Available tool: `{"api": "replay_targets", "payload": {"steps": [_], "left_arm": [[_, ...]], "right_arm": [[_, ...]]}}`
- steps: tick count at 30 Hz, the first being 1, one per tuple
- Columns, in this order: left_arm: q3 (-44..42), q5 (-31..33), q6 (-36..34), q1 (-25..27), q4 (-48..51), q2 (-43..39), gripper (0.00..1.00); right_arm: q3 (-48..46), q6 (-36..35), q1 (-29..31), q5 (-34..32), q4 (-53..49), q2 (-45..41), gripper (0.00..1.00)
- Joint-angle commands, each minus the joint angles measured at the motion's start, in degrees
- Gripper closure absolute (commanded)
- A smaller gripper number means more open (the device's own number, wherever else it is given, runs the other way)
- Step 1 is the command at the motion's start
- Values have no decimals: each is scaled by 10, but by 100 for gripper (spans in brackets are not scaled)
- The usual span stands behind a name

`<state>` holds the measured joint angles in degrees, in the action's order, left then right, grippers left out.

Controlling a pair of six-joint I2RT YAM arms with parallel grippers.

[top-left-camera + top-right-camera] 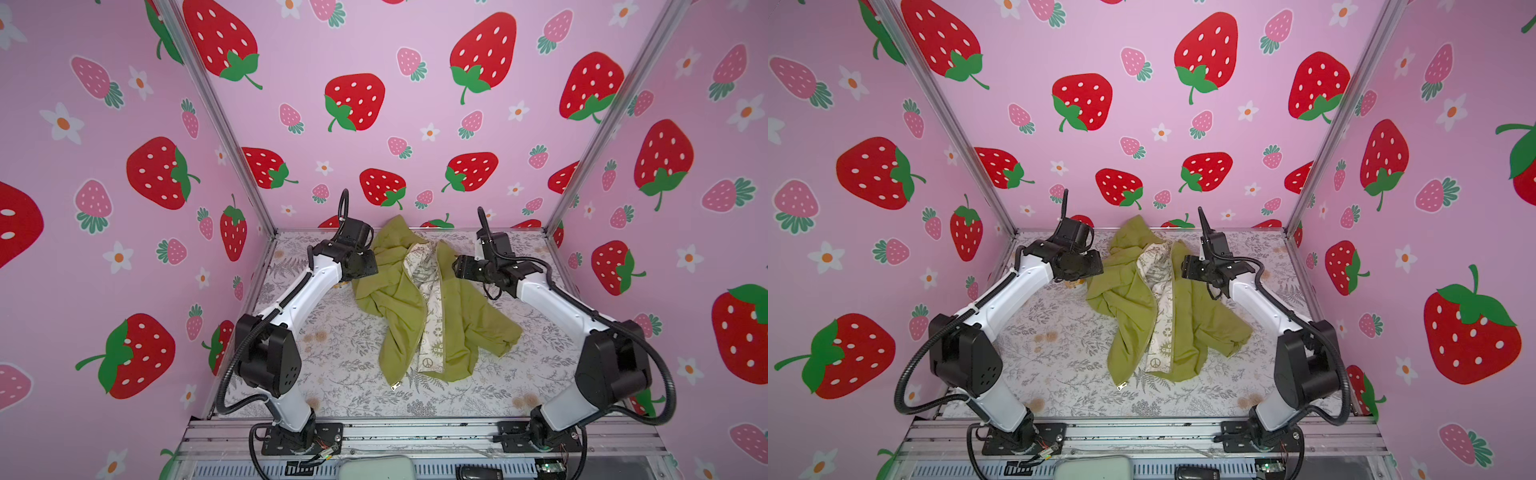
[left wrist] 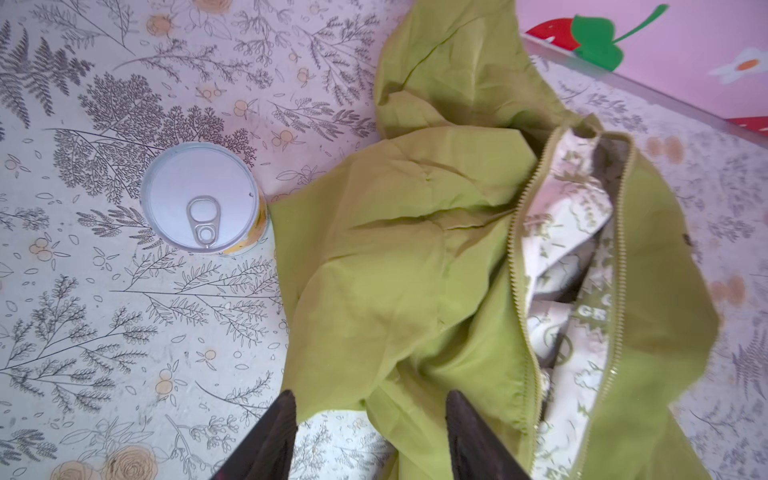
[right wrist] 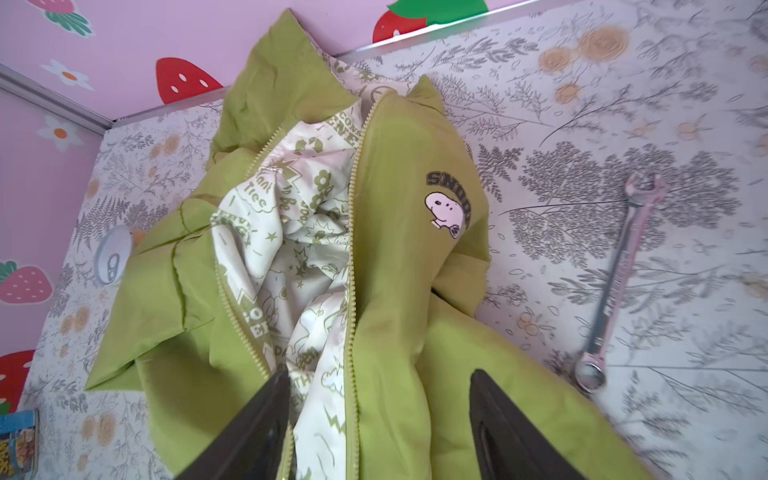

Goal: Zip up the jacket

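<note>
The olive-green jacket (image 1: 405, 299) (image 1: 1133, 307) lies crumpled and unzipped in the middle of the table, its hood toward the back wall. The cream patterned lining (image 3: 307, 249) shows between the two zipper edges. The silver zipper pull (image 1: 395, 385) (image 1: 1122, 386) rests at the near hem on the jacket's left half. My left gripper (image 2: 372, 399) is open above a fold of the jacket's (image 2: 395, 249) left side, holding nothing. My right gripper (image 3: 380, 376) is open over the right zipper edge and front panel of the jacket (image 3: 399, 291), also empty.
A pull-tab can (image 2: 203, 197) (image 3: 114, 255) stands just left of the jacket, under the left wrist. A wrench (image 3: 615, 282) lies on the floral tabletop right of the jacket. A blue box (image 3: 16, 440) sits near the left side. Pink strawberry walls enclose three sides.
</note>
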<state>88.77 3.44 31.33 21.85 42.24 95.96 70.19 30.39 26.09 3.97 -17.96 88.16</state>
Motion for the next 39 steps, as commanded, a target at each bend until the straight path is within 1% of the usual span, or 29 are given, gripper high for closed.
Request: {"api": "replay_targets", "payload": {"steps": [1,3,6,8,11,14,20,24,26,28,32,36,39], "left_arm": [[-37,-20,5,46,5,-29,40],[-49,-32,11,87,-7,-27,40],[-46,-55,26,138,-33,3,40],[-19,-55,26,166,-31,43,40],[27,-58,24,192,-25,101,41],[70,-57,16,214,-20,152,41],[121,-78,15,230,-22,218,41],[137,-94,15,239,-37,242,41],[147,-100,15,243,-39,253,41],[158,-101,16,248,-37,266,41],[186,-79,11,256,-15,293,42],[204,-62,14,258,5,321,45],[206,-50,15,260,11,326,48]], "right_arm": [[-54,-8,-1,14,-31,-55,37],[-103,5,4,56,-13,-83,44],[-166,28,23,82,-1,-107,53],[-210,49,43,99,22,-122,56],[-258,83,80,100,53,-139,61],[-297,114,108,101,82,-147,64],[-354,153,117,98,112,-166,71],[-376,163,117,97,120,-180,71],[-380,162,116,99,124,-175,71],[-382,162,116,102,131,-165,73],[-391,169,114,111,151,-149,78],[-400,174,114,112,162,-148,80],[-407,175,113,108,163,-149,81]]}}
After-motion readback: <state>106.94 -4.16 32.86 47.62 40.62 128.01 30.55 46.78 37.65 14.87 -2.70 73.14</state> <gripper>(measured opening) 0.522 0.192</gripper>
